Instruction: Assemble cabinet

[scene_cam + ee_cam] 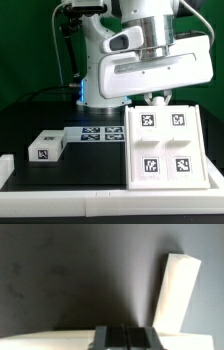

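The cabinet body point(165, 145), a large white box with two tagged door panels on its front, lies at the exterior view's right. A small white tagged block point(47, 147) lies at the left. My gripper point(150, 98) hangs at the body's far edge, its hand hiding the contact. In the wrist view the dark fingers point(113, 338) stand pressed together with nothing between them, just over a white surface point(50, 339). A long white slab point(178, 291) runs away from the gripper point(126, 336) over the dark table; I cannot tell which part it is.
The marker board point(100, 133) lies flat between the block and the cabinet body. A low white rail point(70, 187) runs along the table's front and left edge. The arm's base point(95, 70) stands behind the marker board.
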You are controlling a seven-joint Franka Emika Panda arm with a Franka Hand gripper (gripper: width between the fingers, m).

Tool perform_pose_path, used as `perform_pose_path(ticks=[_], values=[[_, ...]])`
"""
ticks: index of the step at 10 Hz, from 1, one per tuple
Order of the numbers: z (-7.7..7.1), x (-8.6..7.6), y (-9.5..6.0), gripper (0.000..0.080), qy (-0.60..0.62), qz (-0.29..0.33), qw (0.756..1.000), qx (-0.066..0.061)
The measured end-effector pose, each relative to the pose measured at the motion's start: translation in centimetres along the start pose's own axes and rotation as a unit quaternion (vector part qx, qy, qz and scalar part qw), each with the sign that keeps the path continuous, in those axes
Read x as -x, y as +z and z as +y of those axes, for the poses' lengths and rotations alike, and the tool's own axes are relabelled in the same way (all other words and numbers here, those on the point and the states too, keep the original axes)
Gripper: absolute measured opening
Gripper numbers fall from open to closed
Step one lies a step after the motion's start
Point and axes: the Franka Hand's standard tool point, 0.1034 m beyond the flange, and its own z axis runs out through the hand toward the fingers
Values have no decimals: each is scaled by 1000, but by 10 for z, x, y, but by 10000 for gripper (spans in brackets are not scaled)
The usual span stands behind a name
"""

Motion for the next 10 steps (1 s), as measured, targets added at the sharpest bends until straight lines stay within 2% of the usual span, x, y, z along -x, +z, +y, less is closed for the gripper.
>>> perform_pose_path(ticks=[3,6,10], values=[[-2,-10,-10,2,-7,-7,1000,-4],[-2,-9,-9,2,-7,-9,1000,-4],[-3,-18,-21,2,-7,-23,1000,-9]])
